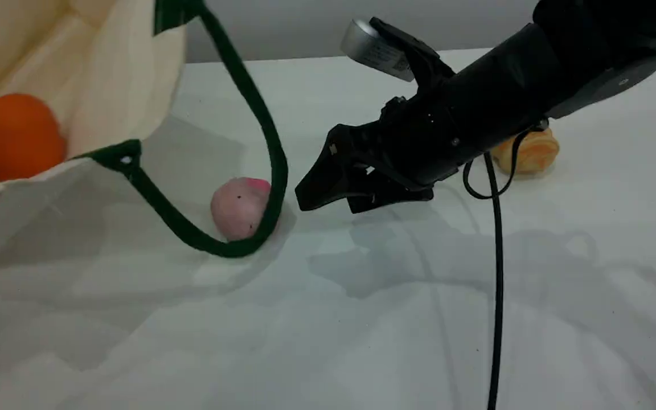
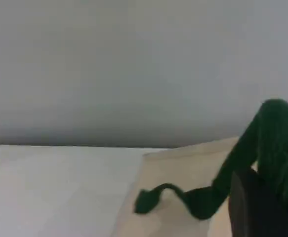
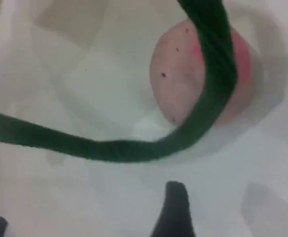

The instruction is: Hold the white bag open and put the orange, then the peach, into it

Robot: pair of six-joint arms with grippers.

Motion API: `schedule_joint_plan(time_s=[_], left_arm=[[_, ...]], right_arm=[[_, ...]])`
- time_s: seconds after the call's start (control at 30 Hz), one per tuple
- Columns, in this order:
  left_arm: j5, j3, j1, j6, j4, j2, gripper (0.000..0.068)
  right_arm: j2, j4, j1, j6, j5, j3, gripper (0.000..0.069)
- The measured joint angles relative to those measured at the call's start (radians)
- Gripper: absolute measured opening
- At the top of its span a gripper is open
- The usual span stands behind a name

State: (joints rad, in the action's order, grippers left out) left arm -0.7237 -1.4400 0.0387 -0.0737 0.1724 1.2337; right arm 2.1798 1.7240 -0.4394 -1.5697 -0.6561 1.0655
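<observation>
Nearest you, the black cable (image 1: 497, 296) hangs down from the right arm toward the lower edge of the scene view, over the white cloth (image 1: 328, 341) that covers the table.

Start at your far left: the white bag (image 1: 106, 74) hangs with its mouth open, and the orange (image 1: 13, 135) already sits inside it, at about 9 o'clock of the scene. You can see one dark green handle (image 1: 259, 148) drooping out of the bag and looping above the cloth at about 9 o'clock of the right gripper. The peach (image 1: 237, 206) lies on the cloth outside the bag, behind that loop, with the strap running across its right side; the right wrist view shows the strap crossing over it.

The left gripper (image 2: 262, 212) shows only as a dark fingertip in its own wrist view, pressed against the bag's other green handle; its jaws are closed, apparently on that handle.

Moving right, your right gripper (image 1: 328, 191) hovers just right of the peach with its jaws spread wide and nothing between them. Behind the arm, at about 3 o'clock, the ridged bread roll (image 1: 533, 151) rests on the table.
</observation>
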Motion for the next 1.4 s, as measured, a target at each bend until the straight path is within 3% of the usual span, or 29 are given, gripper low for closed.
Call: schedule_joint_plan(time_s=[0.47,0.77,1.03,1.17,1.4], left_arm=[[0.063,0.0,0.0,0.0,0.013,0.0,0.0072],[0.134,-0.003,0.0,-0.003,0.04,0.0,0.0072],[0.11,-0.082,0.0,-0.013,0.036,-0.001,0.0072],[0.059,-0.079,0.0,-0.021,0.032,0.003,0.0072],[0.076,-0.079,0.0,-0.021,-0.006,0.018,0.0072]], right_arm=[[0.067,0.003,-0.001,-0.001,-0.007,0.0,0.0541],[0.067,0.004,-0.072,0.0,0.009,0.0,0.0541],[0.066,0.019,-0.111,0.0,0.028,0.017,0.0541],[0.065,0.023,-0.111,0.0,-0.012,0.036,0.0541],[0.065,0.019,-0.111,0.0,-0.047,0.04,0.0541]])
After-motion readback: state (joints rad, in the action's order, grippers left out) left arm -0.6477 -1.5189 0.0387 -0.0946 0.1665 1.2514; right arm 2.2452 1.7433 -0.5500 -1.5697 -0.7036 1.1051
